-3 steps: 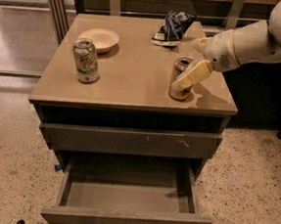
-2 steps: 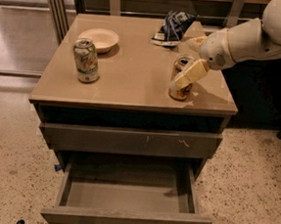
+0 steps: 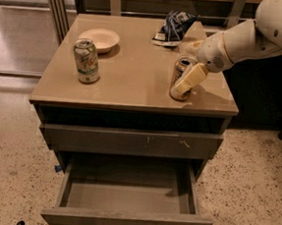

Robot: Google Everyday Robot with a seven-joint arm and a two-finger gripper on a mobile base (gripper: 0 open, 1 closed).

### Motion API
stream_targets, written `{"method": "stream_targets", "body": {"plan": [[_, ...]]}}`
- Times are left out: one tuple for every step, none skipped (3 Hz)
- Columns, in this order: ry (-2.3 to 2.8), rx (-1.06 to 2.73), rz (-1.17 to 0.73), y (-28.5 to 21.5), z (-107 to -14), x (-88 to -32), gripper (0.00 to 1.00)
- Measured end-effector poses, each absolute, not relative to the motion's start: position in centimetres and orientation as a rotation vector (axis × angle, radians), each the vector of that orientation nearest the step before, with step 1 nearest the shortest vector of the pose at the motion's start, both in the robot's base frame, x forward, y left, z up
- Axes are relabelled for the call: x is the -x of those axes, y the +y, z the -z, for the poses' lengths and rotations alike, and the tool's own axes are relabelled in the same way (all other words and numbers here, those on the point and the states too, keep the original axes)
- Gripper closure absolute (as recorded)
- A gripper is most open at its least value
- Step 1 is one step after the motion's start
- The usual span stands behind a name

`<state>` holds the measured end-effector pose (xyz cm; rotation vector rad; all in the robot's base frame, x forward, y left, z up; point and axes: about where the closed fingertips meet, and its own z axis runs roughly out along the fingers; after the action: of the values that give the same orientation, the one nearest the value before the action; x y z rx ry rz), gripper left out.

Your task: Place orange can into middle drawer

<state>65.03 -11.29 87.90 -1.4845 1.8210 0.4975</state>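
Nearest the bottom of the frame, the middle drawer [image 3: 126,220] is pulled out and its grey floor is showing. It is ready to take the can. Above it is the drawer with pale scratch marks [image 3: 128,141], pushed in flush.

Further up, on the right side of the desk [image 3: 133,84], the orange can [image 3: 179,73] stands upright with its base on the top, close to the right front corner. My claw [image 3: 187,82] is at it, reaching in from the upper right and lying across its front. The claw is not yet clenched on the can, only set around it.

Very little has changed over the last second. The can has kept its spot and has not tipped, and the claw has stayed at it. Only my forearm in the upper right has shifted a touch. I judge from this that I am settling the grasp and the lift has not started, so the whole carry down to the drawer is still ahead.

On the left stands the green-and-white can [image 3: 86,60], well apart from my work, with a pale bowl [image 3: 99,38] just behind it. At the far edge lies a crumpled dark blue bag [image 3: 174,25].

As for writing, both cans carry label patches and the bag has white marks, but I cannot read a brand or a word on any of them.
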Motion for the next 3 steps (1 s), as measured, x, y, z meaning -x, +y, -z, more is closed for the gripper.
{"method": "stream_targets", "body": {"plan": [[1.821, 1.485, -0.498, -11.29, -87.90, -65.03, 0.26], [1.821, 1.485, -0.498, -11.29, -87.90, -65.03, 0.49], [1.821, 1.485, -0.498, -11.29, -87.89, -65.03, 0.72]]}}
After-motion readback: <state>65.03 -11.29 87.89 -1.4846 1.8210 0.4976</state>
